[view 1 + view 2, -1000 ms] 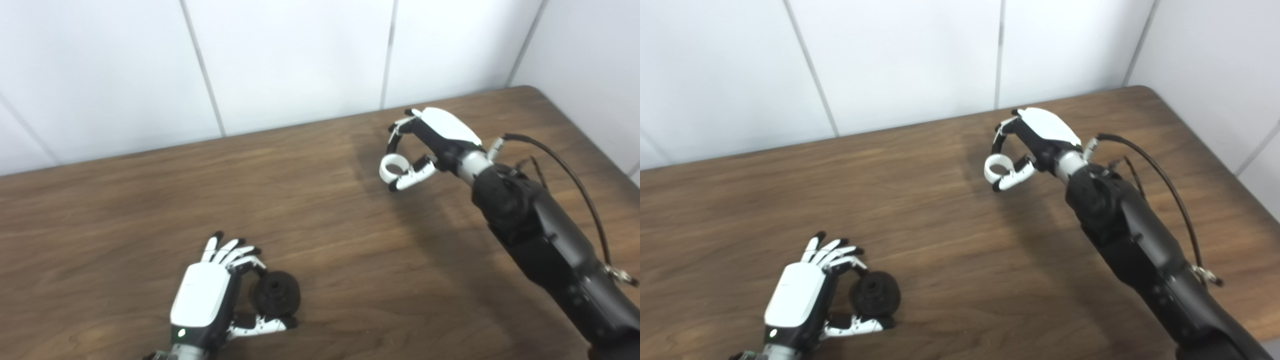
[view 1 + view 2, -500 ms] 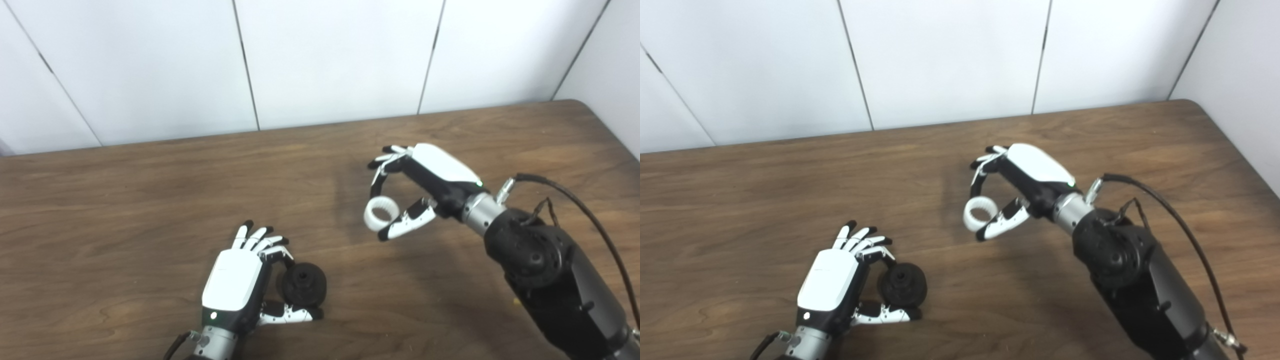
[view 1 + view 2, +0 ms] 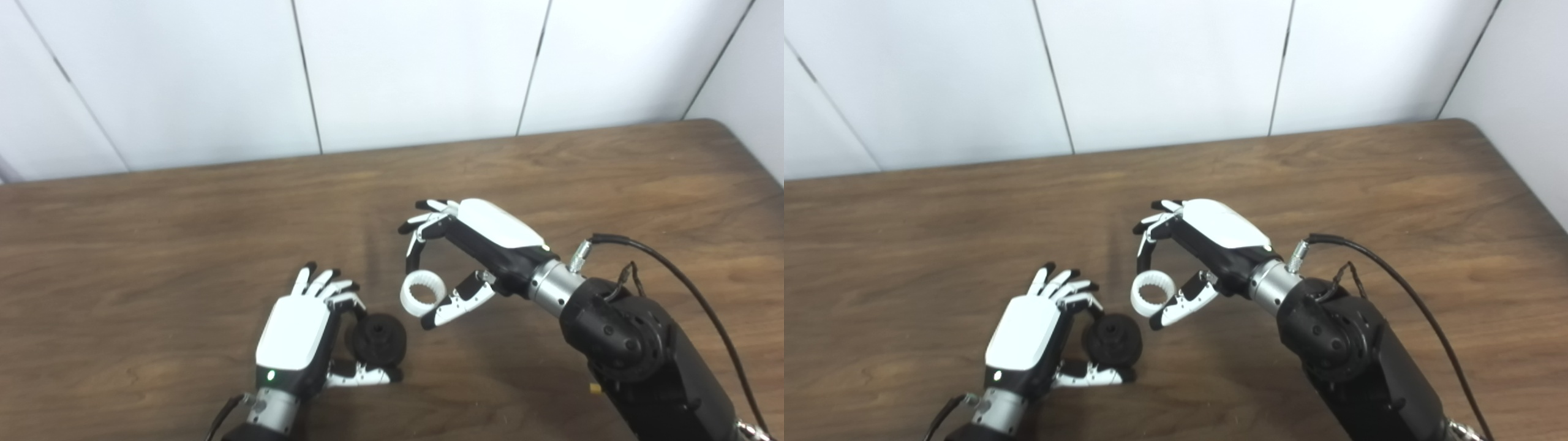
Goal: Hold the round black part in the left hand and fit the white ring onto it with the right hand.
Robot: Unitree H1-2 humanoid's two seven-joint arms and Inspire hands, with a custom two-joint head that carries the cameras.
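Observation:
My left hand [image 3: 294,334] is shut on the round black part [image 3: 380,339], pinching it between a finger and the thumb low over the table at the front. My right hand [image 3: 478,245] is shut on the white ring [image 3: 421,294], a toothed ring held between a finger and the thumb. The ring hangs in the air just up and right of the black part, a small gap apart. Both also show in the right eye view: the black part [image 3: 1112,340] and the ring [image 3: 1153,294].
The brown wooden table [image 3: 153,245] stretches to white wall panels [image 3: 416,67] at the back. Its right corner [image 3: 723,125] lies near the side wall. A black cable [image 3: 686,288] loops off my right forearm.
My right hand has carried the white ring from the far right of the table down and left to just beside the black part. The camera has also shifted. My left hand keeps its hold.

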